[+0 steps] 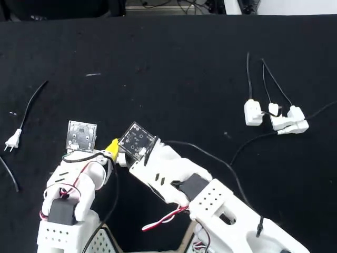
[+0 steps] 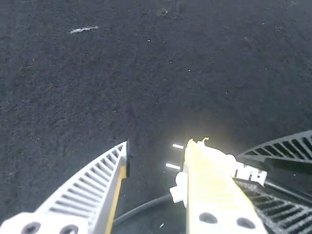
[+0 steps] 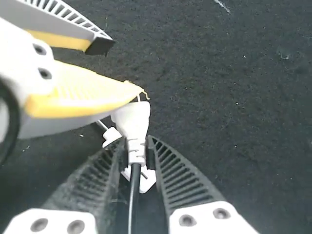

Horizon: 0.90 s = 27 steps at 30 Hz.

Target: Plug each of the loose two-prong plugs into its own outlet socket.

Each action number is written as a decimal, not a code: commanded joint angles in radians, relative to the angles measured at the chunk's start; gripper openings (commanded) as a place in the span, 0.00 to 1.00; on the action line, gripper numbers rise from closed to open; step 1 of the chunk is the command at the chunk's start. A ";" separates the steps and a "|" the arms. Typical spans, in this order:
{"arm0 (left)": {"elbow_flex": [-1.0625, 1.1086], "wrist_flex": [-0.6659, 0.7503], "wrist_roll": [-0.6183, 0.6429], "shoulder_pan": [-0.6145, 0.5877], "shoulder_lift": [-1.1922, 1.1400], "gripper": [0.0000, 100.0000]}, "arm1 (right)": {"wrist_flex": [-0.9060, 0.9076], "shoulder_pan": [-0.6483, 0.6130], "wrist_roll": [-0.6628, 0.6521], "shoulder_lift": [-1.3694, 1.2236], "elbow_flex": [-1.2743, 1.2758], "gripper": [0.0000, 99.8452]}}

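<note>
One black table, carrying all below.
Two grippers, near its front edge: right gripper, pinching a white plug by its cord end; left gripper, fingers spread, one yellow finger lying against the plug's body.
Several outlet sockets, grouped towards the right edge.
One second plug, loose by the left edge.
Handling note: we judge the left fingers should close square on the body, prongs left free, before the right gripper lets go.

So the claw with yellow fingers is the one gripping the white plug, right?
No. The claw with black fingers grips the white plug; the yellow-fingered claw is open beside it. The right wrist view shows this.
</note>
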<state>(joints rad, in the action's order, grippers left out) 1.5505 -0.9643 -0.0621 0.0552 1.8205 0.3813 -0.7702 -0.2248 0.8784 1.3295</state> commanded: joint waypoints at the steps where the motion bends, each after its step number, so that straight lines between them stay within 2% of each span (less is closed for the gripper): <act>1: 0.001 0.009 -0.009 0.012 -0.002 0.19 | -0.006 -0.009 0.011 0.044 -0.015 0.01; 27: 0.018 0.011 -0.009 0.021 0.000 0.19 | 0.003 -0.008 0.011 0.045 -0.039 0.01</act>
<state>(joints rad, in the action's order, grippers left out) 1.5735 -0.9643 -0.0621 0.0568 1.8205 0.3813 -0.7702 -0.2248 0.8784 1.3295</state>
